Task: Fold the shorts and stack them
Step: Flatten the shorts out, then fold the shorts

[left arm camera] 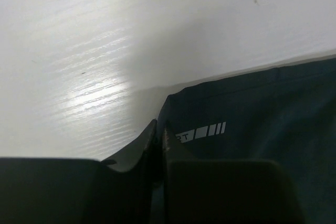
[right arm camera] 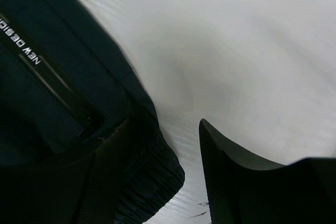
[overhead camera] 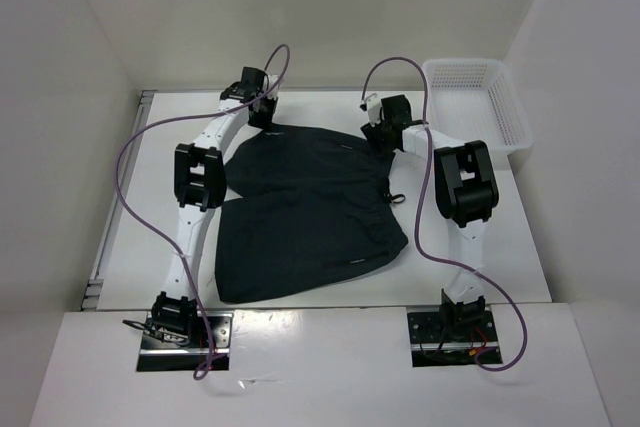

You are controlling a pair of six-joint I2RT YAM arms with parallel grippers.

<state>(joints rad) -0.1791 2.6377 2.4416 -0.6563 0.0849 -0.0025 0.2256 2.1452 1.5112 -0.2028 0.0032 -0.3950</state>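
The black shorts (overhead camera: 300, 217) lie spread flat on the white table (overhead camera: 500, 247), between the two arms, with one long edge toward the far side. Both claws are at that far edge, one at each corner.

The left claw (left arm camera: 158, 129) has its fingers pressed almost together. The corner of the hem, just beside a small white printed mark (left arm camera: 202, 132), appears to be pinched between them. The right claw (right arm camera: 164, 124) stands apart: one finger is over the ribbed corner of the shorts and the other over bare table, so it holds nothing yet.

The main risk is probably an uneven lift. If the left arm rises before the right claw closes, the thin fabric could drag sideways and bunch up, and the fold would come out crooked. The left grip takes only a small corner, which may slip out. The right claw could also close on the upper layer only, or miss the edge completely.
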